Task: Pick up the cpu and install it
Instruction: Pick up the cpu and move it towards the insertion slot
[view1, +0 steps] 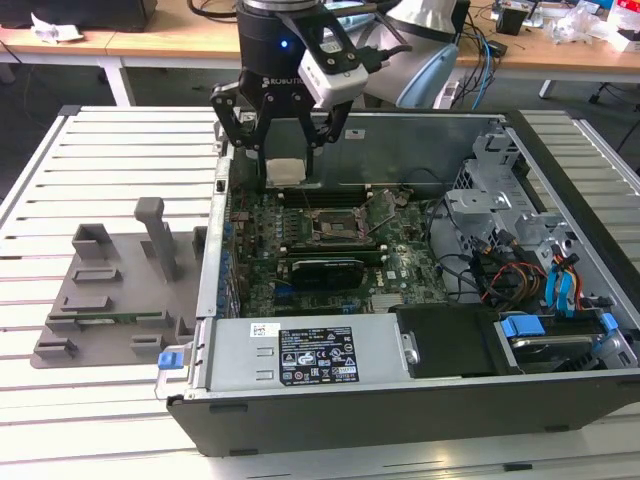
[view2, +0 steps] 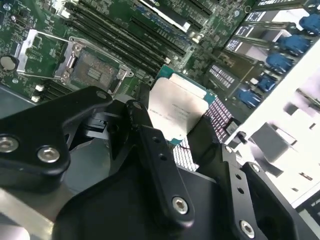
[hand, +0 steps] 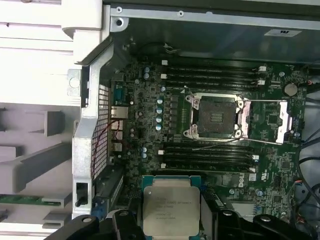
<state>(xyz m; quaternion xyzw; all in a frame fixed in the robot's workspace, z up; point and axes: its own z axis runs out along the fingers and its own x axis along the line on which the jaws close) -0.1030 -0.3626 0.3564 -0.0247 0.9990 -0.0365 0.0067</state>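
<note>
Over the open computer case (view1: 400, 425) on the slatted counter (view1: 100, 150), my tool (view1: 286, 152) is clamped on the cpu (hand: 171, 204). It holds the chip in the air above the motherboard (view1: 400, 268), to one side of the open socket (hand: 216, 116). Doing this well, I judge, means keeping the chip level, squared to the socket and never dragged across it.
</note>
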